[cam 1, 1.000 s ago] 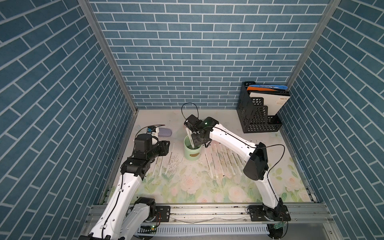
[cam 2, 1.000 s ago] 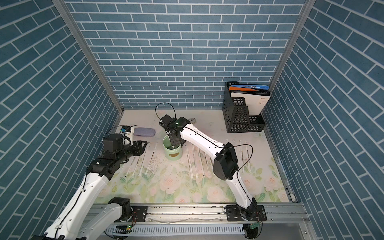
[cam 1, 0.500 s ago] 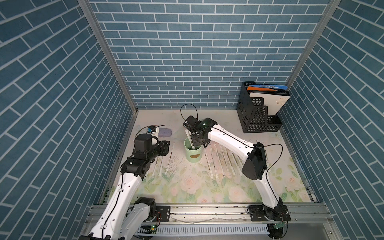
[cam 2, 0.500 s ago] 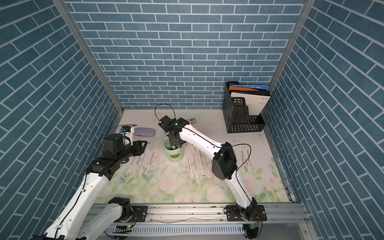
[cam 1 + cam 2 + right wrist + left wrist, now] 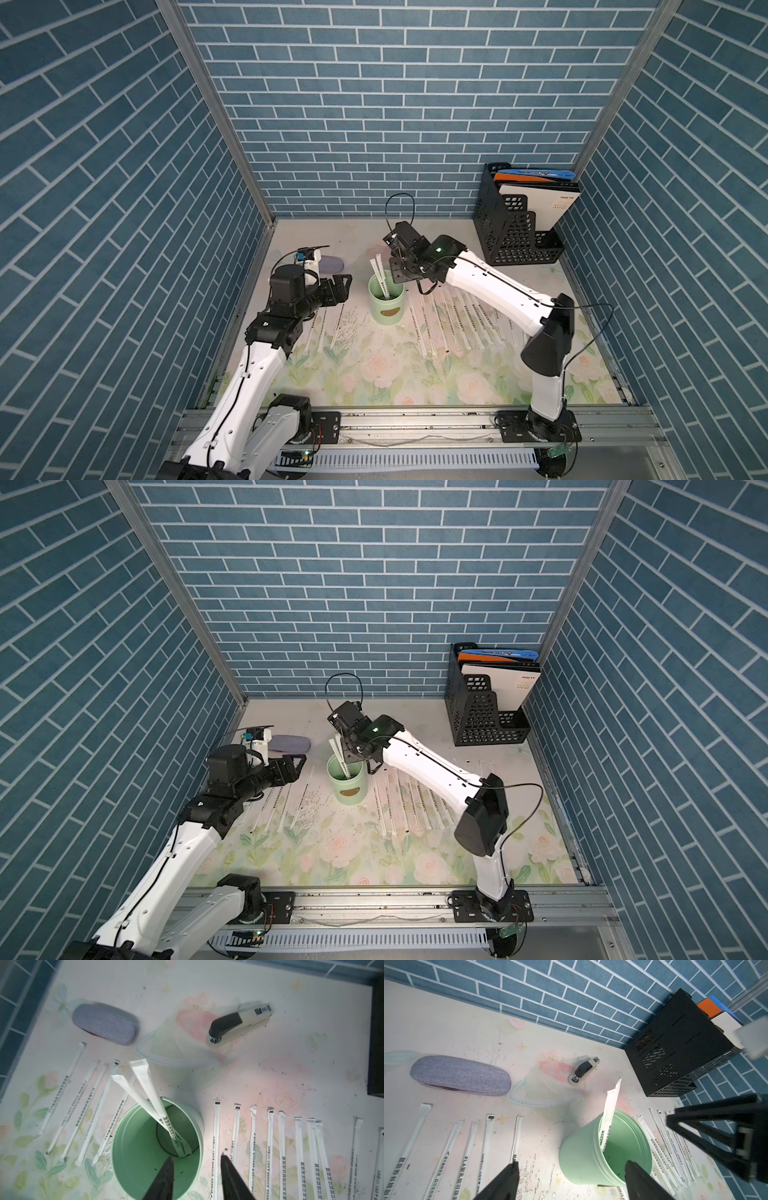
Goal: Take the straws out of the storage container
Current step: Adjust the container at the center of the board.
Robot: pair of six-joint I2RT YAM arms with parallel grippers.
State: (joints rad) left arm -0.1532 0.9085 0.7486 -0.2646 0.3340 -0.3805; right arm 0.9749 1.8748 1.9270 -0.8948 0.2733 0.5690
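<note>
While papery straws [image 5: 149,1086] lean, the cup [image 5: 128,1147] stands smooth, cylindrical.

The table [image 5: 374,374], covered in a pale floral print, carries a mint-green cup [image 5: 380,320] that stands upright directly below the right claw [image 5: 196,1157] and just ahead of the left claw [image 5: 572,1163]. Paper-wrapped straws [image 5: 216,1126] lie flat in a side-by-side row on the side of the right claw away from the left claw, and a few more lie beneath the left claw. Beyond the left claw, toward the back wall, rests a grey fabric case [image 5: 460,1076]. Beyond the right claw lies a stapler [image 5: 239,1022]. A black file holder [image 5: 515,237] stands well apart from that claw, in the back corner.
</note>
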